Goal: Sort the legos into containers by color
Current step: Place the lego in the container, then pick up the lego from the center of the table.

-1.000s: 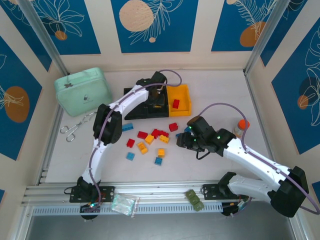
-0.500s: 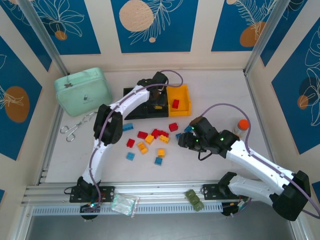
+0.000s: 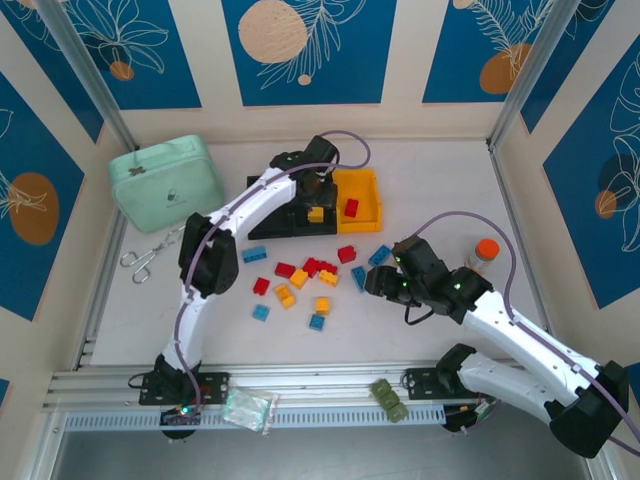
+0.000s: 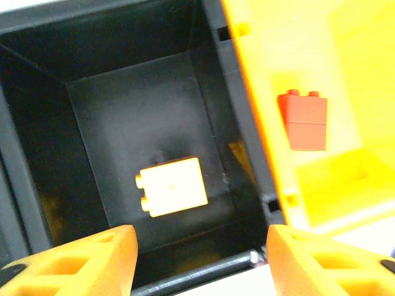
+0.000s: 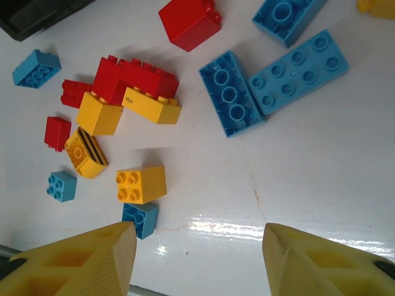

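Note:
My left gripper [image 3: 318, 192] hangs open over the middle black container [image 4: 123, 105], nothing between its fingers [image 4: 92, 259]. A yellow lego [image 4: 171, 186] lies loose on that bin's floor. The yellow container [image 3: 360, 190] beside it holds a red lego [image 4: 303, 121]. A second black bin [image 3: 262, 187] sits at the left of the row. Red, yellow and blue legos [image 3: 305, 270] lie scattered on the table. My right gripper [image 5: 197, 259] is open and empty above bare table, with two blue legos [image 5: 231, 92] ahead and a yellow one [image 5: 141, 184] ahead to the left.
A mint-green case [image 3: 166, 180] stands at the back left, with metal tongs [image 3: 150, 255] in front of it. An orange-capped bottle [image 3: 483, 253] stands behind my right arm. An olive-green toy [image 3: 390, 398] and a plastic bag [image 3: 250, 407] lie on the front rail.
My left gripper opened and the yellow lego dropped into the middle black bin. My right arm drew back slightly to the right, uncovering the blue legos.

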You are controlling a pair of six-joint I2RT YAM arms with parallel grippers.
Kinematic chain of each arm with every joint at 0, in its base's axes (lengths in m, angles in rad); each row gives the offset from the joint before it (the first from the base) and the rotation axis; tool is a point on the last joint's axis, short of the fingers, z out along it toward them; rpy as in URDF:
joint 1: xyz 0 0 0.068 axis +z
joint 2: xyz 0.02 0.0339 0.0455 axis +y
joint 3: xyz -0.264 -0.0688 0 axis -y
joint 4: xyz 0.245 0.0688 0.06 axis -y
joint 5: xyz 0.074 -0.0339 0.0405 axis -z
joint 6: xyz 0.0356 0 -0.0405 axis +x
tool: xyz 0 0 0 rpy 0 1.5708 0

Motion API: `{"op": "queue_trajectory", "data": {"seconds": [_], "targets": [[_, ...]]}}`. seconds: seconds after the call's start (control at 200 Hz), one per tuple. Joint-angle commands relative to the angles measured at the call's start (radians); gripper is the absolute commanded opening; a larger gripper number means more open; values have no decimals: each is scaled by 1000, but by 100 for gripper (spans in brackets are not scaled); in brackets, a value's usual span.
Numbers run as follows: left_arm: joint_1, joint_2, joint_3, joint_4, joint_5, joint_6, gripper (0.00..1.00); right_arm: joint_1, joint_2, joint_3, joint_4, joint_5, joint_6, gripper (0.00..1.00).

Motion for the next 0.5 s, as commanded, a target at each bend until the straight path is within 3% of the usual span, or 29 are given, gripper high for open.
{"op": "queue_trajectory", "data": {"seconds": [0.0,0.335,0.495], "targets": [[-34,-143,-82,4,34,16,57,-31,-9,-1,-37,-25,-24,57],[-45,-559,-689,258,241,-14,59,-112,108,45,-36,-70,-75,59],[-49,-732,-948,340,286,-75,59,-119,199,79,2,-86,-117,59]]}}
